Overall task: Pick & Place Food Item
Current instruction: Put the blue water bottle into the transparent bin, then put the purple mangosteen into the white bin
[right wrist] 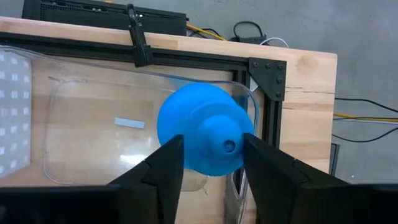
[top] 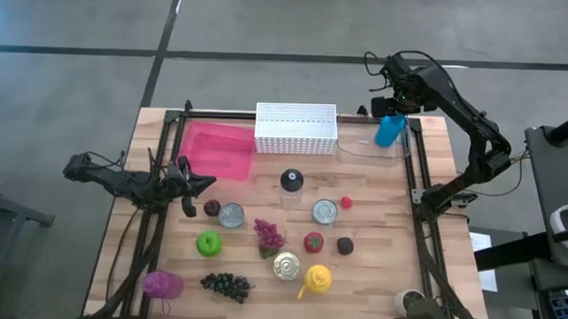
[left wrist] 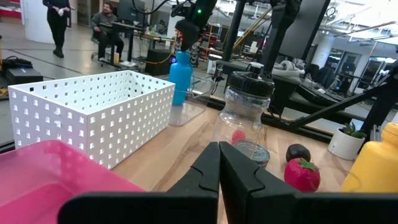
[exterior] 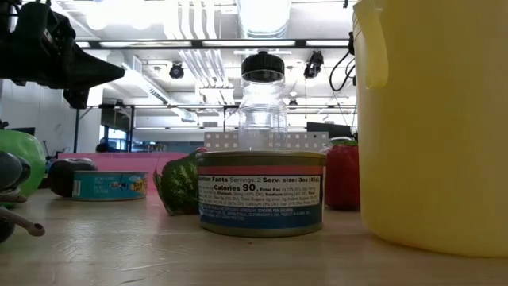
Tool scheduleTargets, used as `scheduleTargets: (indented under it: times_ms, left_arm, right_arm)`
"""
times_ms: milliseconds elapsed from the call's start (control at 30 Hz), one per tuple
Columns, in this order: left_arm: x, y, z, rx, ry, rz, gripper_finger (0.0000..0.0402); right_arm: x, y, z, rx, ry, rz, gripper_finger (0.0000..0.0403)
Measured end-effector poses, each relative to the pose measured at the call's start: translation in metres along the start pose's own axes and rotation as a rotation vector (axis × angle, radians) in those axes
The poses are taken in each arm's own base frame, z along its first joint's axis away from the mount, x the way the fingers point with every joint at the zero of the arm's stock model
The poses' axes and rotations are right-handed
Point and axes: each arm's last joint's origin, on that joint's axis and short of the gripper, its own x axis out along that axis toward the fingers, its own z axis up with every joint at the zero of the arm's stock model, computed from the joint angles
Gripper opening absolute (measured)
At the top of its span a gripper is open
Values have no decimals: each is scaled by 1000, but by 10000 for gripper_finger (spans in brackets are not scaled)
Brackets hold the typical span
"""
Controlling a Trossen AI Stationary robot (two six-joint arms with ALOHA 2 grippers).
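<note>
A blue bottle (top: pixel 390 130) stands upright in the clear bin (top: pixel 365 149) at the table's far right corner, its base on the bin's floor (right wrist: pixel 93 124). My right gripper (right wrist: pixel 211 146) hangs over it, pointing steeply down, open, one finger on each side of the bottle's cap (right wrist: pixel 219 138). The left wrist view shows the bottle (left wrist: pixel 180 74) upright beyond the white basket. My left gripper (top: pixel 203 183) is shut and level at the table's left side, holding nothing. My right gripper comes from above with its fingers (right wrist: pixel 168 165) on either side of the bottle's cap (right wrist: pixel 205 134). A gap shows between one finger and the cap. Whether the other finger touches the cap, I cannot tell.
A white perforated basket (top: pixel 295 128) and a pink tray (top: pixel 216 150) stand at the far edge. Mid-table are a clear jar with a black lid (top: pixel 291 182), cans (top: pixel 231 214), a green apple (top: pixel 208 242), grapes (top: pixel 268 235), a strawberry (top: pixel 312 241) and a yellow bottle (top: pixel 316 279).
</note>
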Motion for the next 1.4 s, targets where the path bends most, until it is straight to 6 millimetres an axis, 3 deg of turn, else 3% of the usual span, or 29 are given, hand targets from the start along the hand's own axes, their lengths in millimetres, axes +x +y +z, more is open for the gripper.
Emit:
scheduleTargets:
  times_ms: [433,733,1067,1400]
  left_arm:
    - [0,0,0,0,0,-1,6]
    - [0,0,0,-1,0,-1,6]
    - [0,0,0,0,0,-1,6]
    - [0,0,0,-1,0,-1,6]
  right_arm:
    - [-10,-4,7,26,-31,30,194]
    - [-50,-9,9,-24,-156,98,195]
    - [-110,0,-41,-121,-351,226,194]
    - [-155,40,-107,-295,-511,424,184]
